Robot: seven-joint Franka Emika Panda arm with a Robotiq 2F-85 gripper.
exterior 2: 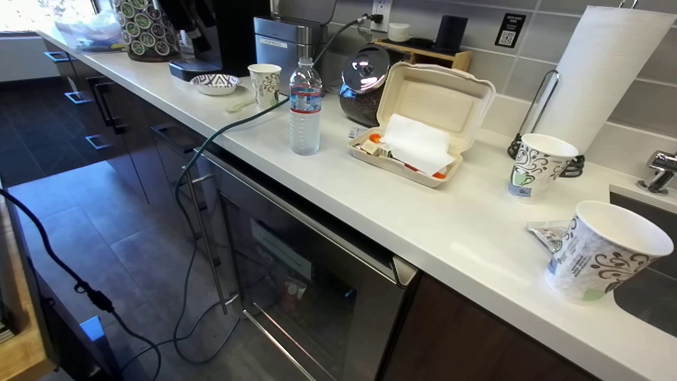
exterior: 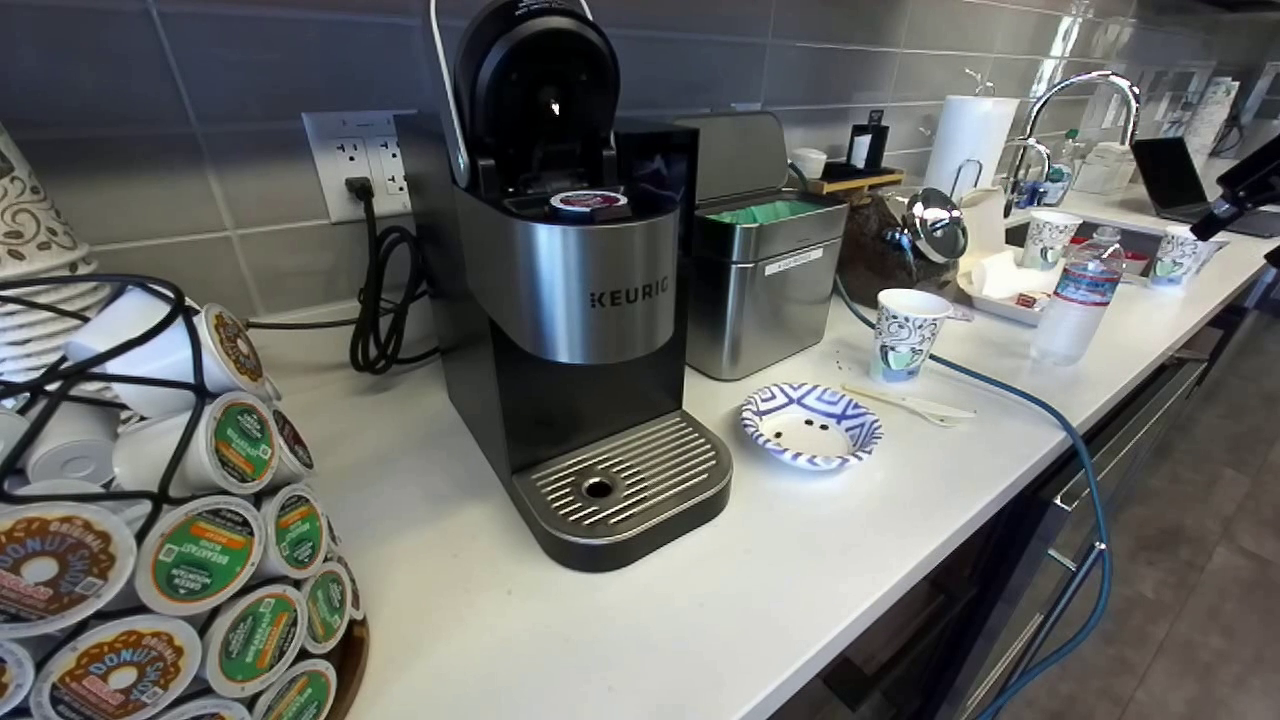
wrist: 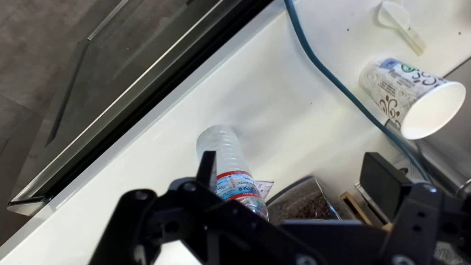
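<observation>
In the wrist view my gripper (wrist: pixel 294 169) stands open, nothing between its fingers. Its left finger (wrist: pixel 206 167) overlaps a clear plastic water bottle (wrist: pixel 233 158) with a red and blue label; contact cannot be judged there. An exterior view has the gripper (exterior: pixel 1240 240) at the right edge, partly cut off, apart from the upright bottle (exterior: pixel 1078 305). A patterned paper cup (exterior: pixel 905 335) stands upright beyond the bottle, beside a pale spoon (exterior: pixel 915 403). Behind the bottle leans a jar of coffee beans (exterior 2: pixel 365 100). The Keurig machine (exterior: pixel 570 290) has its lid raised and a pod (exterior: pixel 590 200) on top.
A patterned bowl (exterior: pixel 768 440) with dark beans sits beside the machine. Across the counter edge runs a blue cable (exterior: pixel 1090 480). An open takeout box (exterior 2: pixel 441 100), more paper cups (exterior 2: pixel 608 259) and a paper towel roll (exterior 2: pixel 597 79) stand near the sink. A pod rack (exterior: pixel 150 400) fills the left.
</observation>
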